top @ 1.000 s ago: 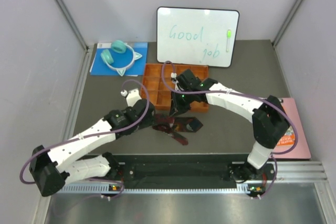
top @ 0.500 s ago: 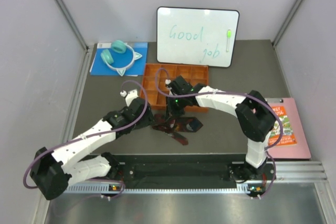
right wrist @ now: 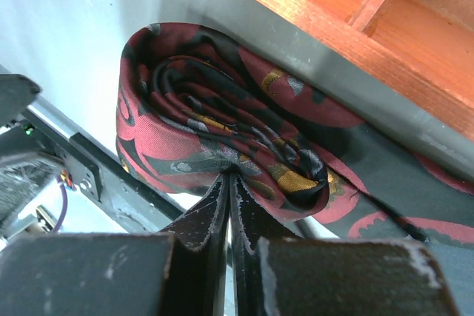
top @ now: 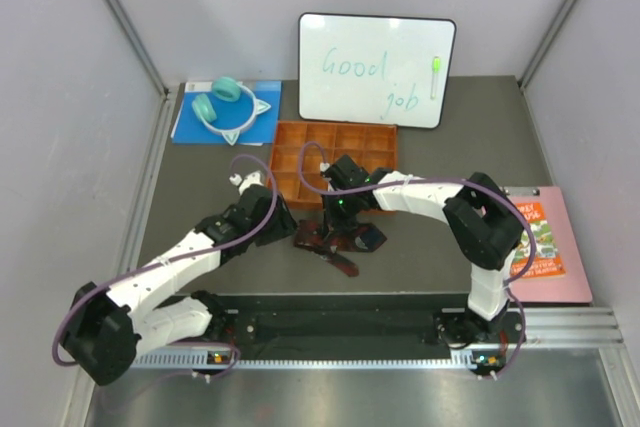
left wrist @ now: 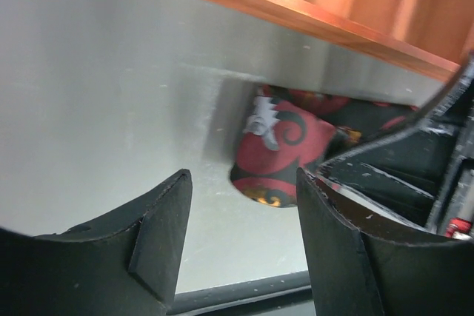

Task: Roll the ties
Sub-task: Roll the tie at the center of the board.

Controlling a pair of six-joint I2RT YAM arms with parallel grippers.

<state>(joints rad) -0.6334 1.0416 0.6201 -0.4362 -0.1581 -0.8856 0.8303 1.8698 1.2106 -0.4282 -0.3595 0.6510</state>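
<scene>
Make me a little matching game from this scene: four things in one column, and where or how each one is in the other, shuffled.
Things:
1. left claw
2. right claw
3. tie
4. whiteboard

Place or state:
A. at the far edge of the table
B. open
C. partly coiled beside the orange tray
D. shut

Pairs: 1-B, 2-D, 3-C, 4-A

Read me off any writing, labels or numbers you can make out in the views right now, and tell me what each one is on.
"Good job": handwritten in green on the whiteboard at the back.
Print on the colourful booklet lying on the pink sheet at the right: too small to read.
The two wrist views show no text.
</scene>
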